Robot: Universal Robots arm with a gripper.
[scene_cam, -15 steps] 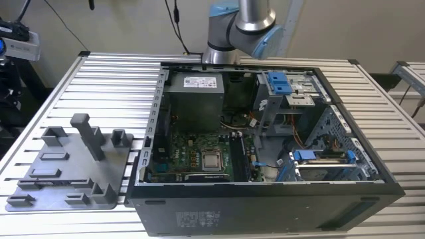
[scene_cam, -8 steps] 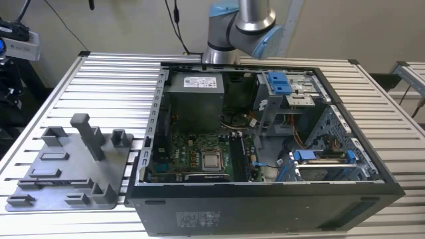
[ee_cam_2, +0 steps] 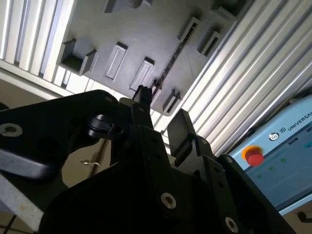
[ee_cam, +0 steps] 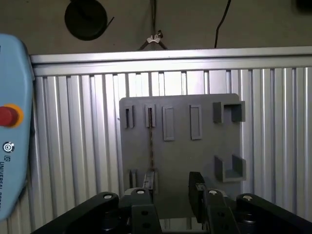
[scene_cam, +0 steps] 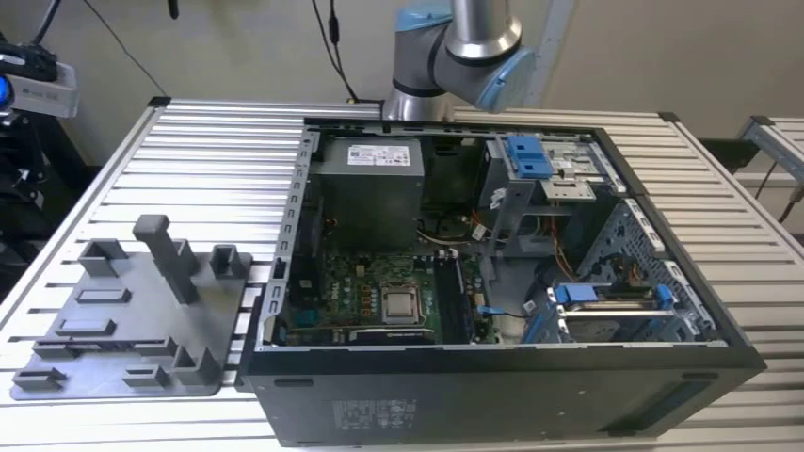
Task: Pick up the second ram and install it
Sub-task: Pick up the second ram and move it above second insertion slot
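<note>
here, first wrist view, gripper spread, empty, over second ram in tray, exterior view, computer case

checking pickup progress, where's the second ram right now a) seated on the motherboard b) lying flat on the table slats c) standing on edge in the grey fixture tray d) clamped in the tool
c: in the first wrist view the second ram stands on edge between slots of the fixture tray, while the tool is open with nothing between its fingers.
</note>
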